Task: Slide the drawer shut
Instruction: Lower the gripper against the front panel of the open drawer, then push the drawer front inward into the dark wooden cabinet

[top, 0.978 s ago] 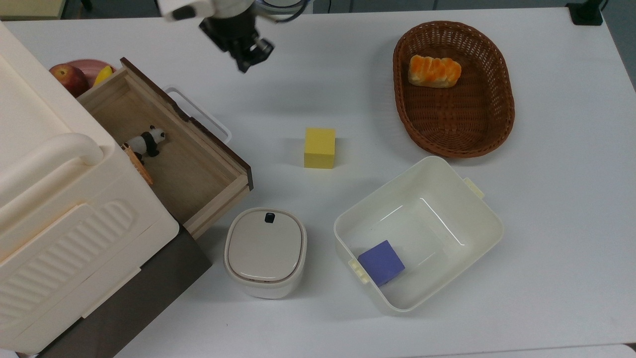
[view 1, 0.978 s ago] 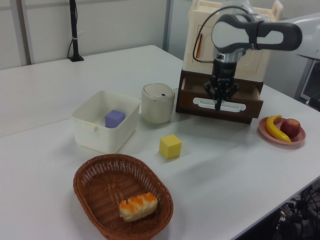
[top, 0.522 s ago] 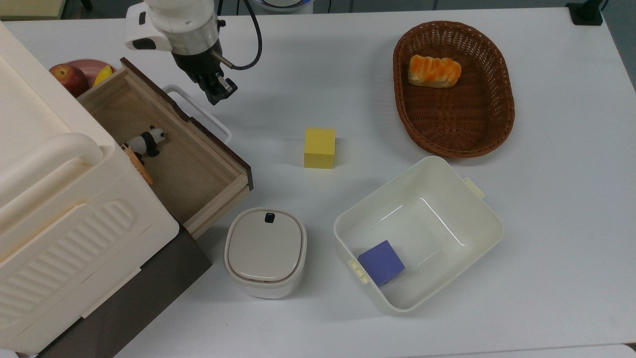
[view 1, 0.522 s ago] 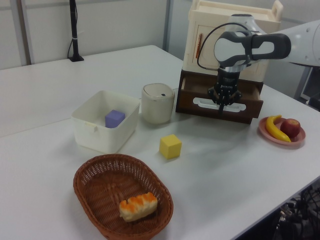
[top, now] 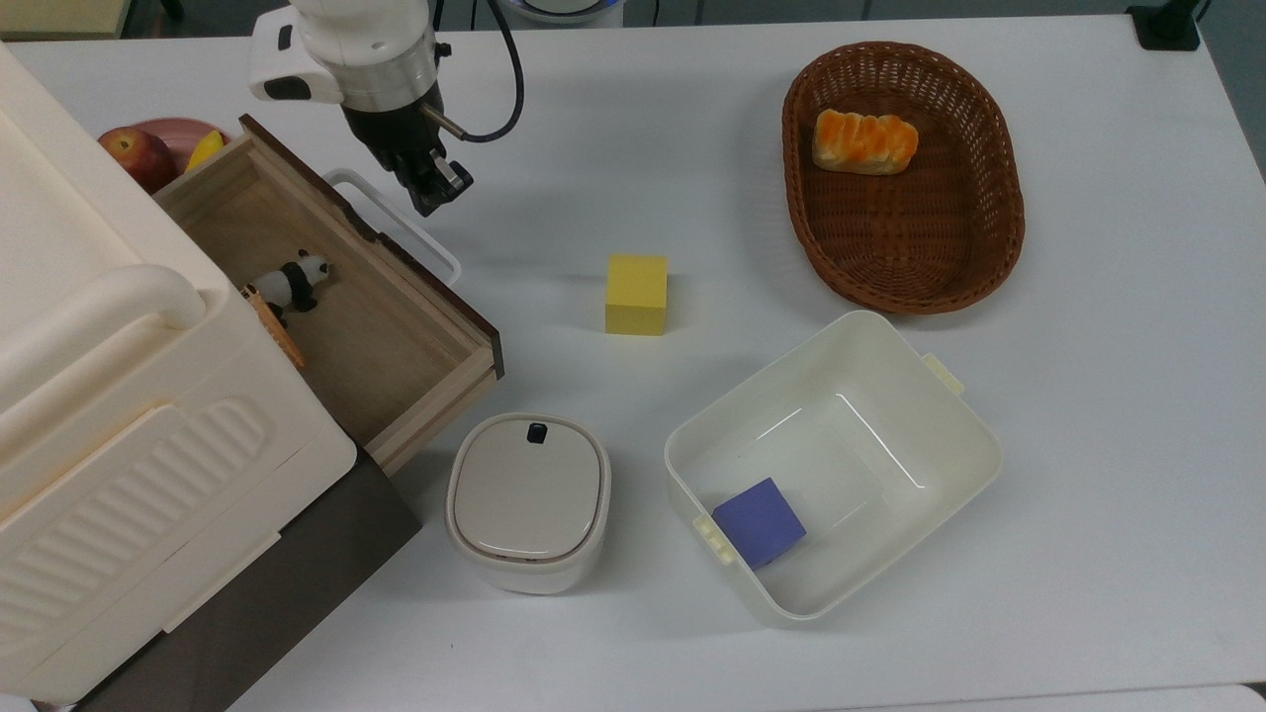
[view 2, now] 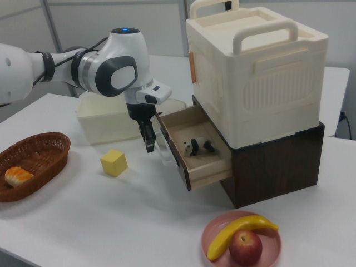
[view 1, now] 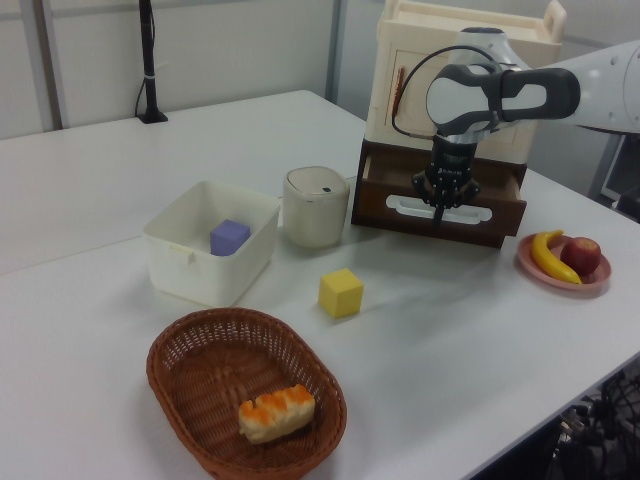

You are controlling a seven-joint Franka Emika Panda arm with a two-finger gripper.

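In front of the cabinet (top: 129, 396), your drawer (top: 336, 297) stands pulled well out, a toy panda (top: 292, 280) lying on its wooden floor. Just beyond its dark front, the gripper (top: 435, 193) now hangs low beside the white loop handle (top: 396, 225), fingers drawn narrow and holding nothing. A second ago it was higher and further off over the table; in the last half second it has barely shifted. You appear lined up for the push, and the drawer has not yet moved in. Further out sit the yellow block (top: 636, 293), the lidded pot (top: 527, 499), the bin (top: 949, 425) and the basket (top: 999, 213). No brand, label or writing can be read anywhere.
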